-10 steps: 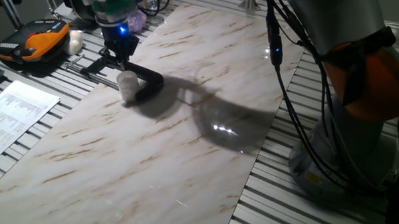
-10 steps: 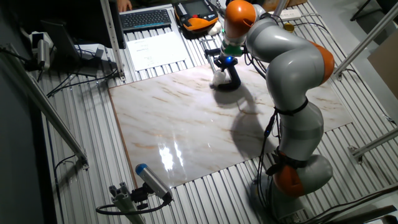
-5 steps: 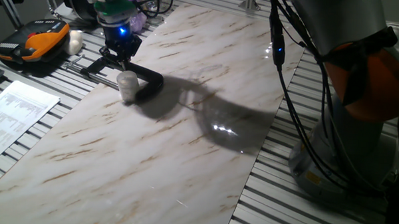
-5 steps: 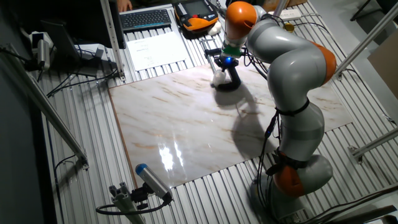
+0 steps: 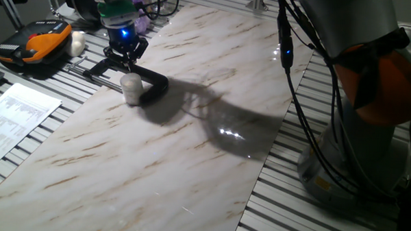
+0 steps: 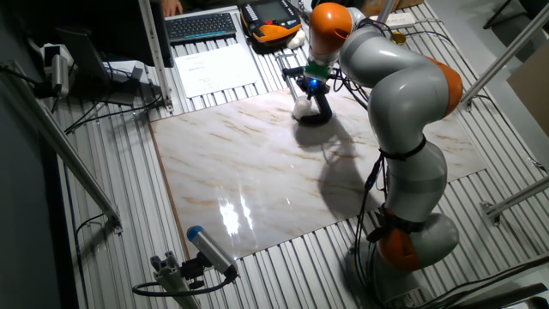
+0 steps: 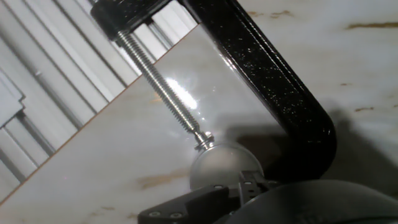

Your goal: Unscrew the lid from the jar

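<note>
The near and middle stretch of the marble tabletop [image 5: 190, 163] carries only the arm's shadow; everything that matters sits at the far left corner. There the jar [image 5: 131, 90] stands upright on the marble, close to the left edge, with the lid [image 5: 130, 78] apparently still on top, so the unscrewing looks not yet done. A black clamp [image 5: 148, 82] curves around the jar; in the hand view its threaded screw [image 7: 165, 87] runs in from the table edge and its tip presses against the jar's rounded side. That arrangement is probably there to pin the jar, so that it will not spin along with the lid when the single arm twists.

The gripper [image 5: 123, 52] hangs directly above the jar, pointing straight down, which suits a turn about the jar's upright axis. From the fixed views the fingers seem shut on a thin shaft that reaches down to the jar's top, though they are small and dark, so I cannot tell for sure. In the hand view the fingertips are hardly visible.

Beyond the corner, off the marble, lie an orange-and-black handheld unit [image 5: 36, 44] and a printed sheet [image 5: 17, 112].
</note>
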